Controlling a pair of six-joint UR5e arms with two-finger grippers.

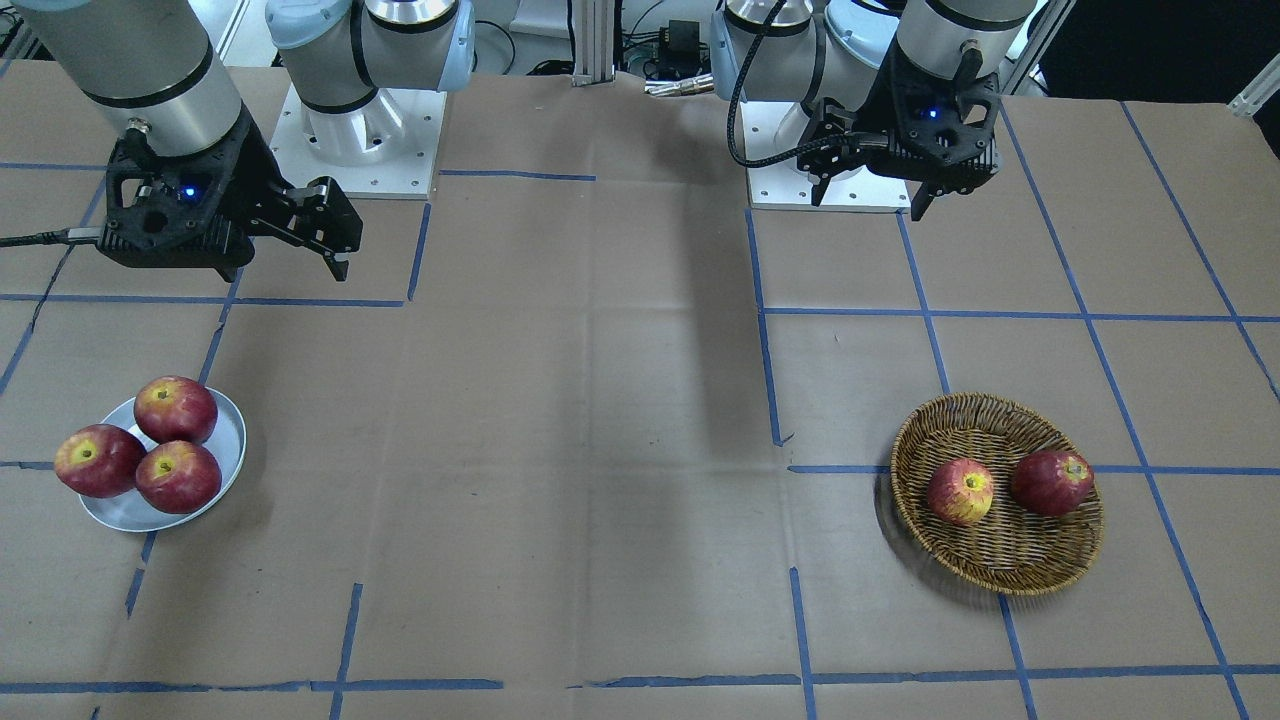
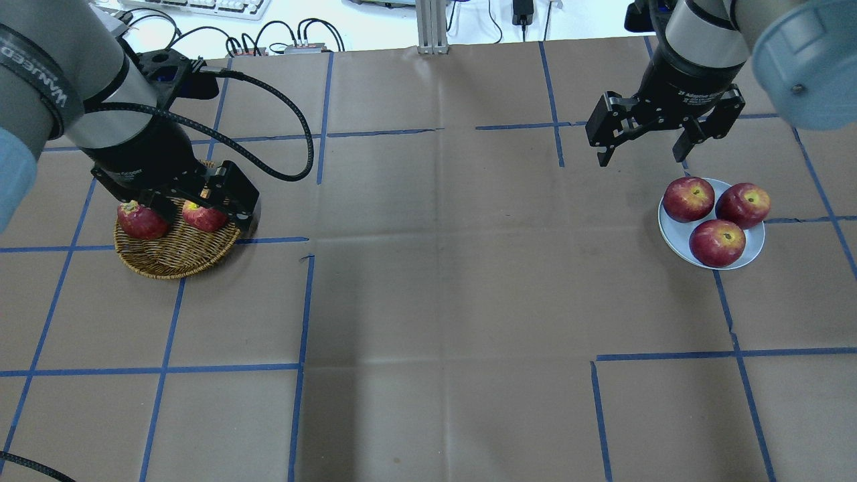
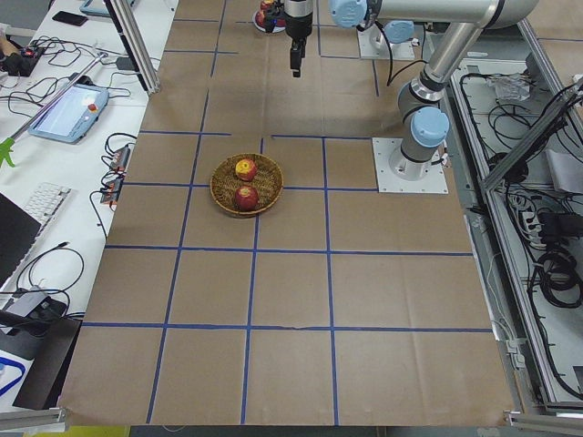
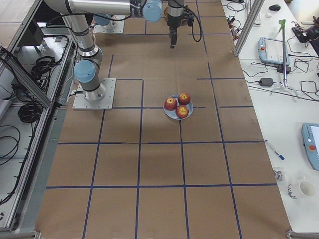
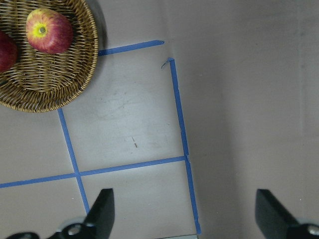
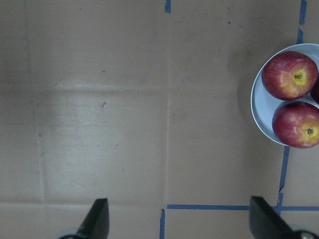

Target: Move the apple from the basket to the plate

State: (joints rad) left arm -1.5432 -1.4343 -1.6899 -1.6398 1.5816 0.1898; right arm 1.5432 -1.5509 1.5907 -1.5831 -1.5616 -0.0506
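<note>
Now: apple [image 1: 961, 491] in basket [image 1: 1000, 585] at lower right, darker apple [image 1: 1052, 482] just beside; plate [image 1: 232, 445] lower left crowded (three red apples [image 1: 178, 476]); left gripper [image 1: 868, 200], right gripper [image 1: 287, 268] spread wide, empty.

Front and overhead cams face each other, steep, whole table [image 2: 428, 301]. Side cams far, lengthwise. Wrist cams close, straight down; left one shares basket [image 5: 50, 84] with overhead.

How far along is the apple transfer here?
Done: three apples sit on the plate. In hand: nothing; left gripper and right gripper are open and empty. Remaining: the streaky apple lies in the basket beside a dark red apple, ungrasped.
</note>
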